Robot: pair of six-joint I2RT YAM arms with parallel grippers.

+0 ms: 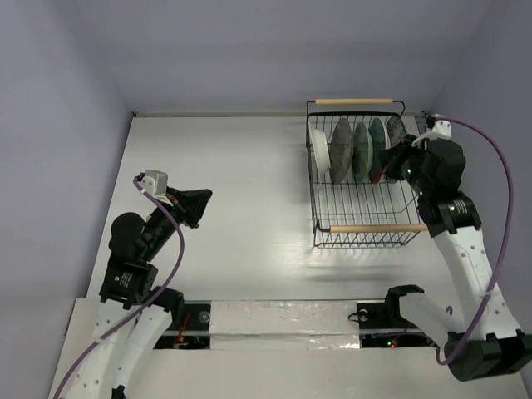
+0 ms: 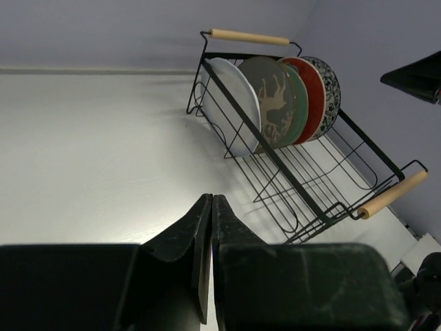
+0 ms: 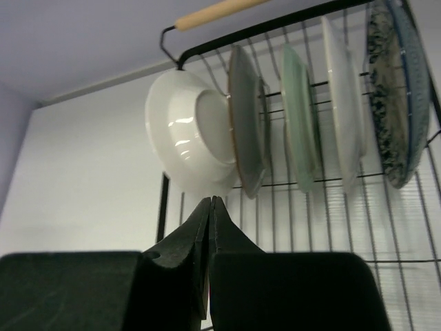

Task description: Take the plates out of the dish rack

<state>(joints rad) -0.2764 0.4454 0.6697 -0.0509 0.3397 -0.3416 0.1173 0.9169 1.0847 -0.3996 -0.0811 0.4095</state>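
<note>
The black wire dish rack [image 1: 366, 202] stands at the far right of the table. Five plates stand upright at its far end: plain white [image 1: 317, 148], grey-brown speckled [image 1: 341, 150], teal-green [image 1: 361, 151], teal-and-red [image 1: 378, 148] and blue floral [image 1: 396, 130]. My right gripper [image 1: 391, 160] is shut and empty at the rack's right side, close to the teal-and-red and floral plates. In its wrist view the fingertips [image 3: 211, 200] point at the white plate [image 3: 193, 138]. My left gripper [image 1: 199, 204] is shut and empty, well left of the rack [image 2: 310, 172].
The rack has a wooden handle at the far end [image 1: 354, 101] and one at the near end [image 1: 374, 228]. Its near half holds no plates. Grey walls close in the table at the back and sides. A taped strip [image 1: 283, 320] runs along the near edge.
</note>
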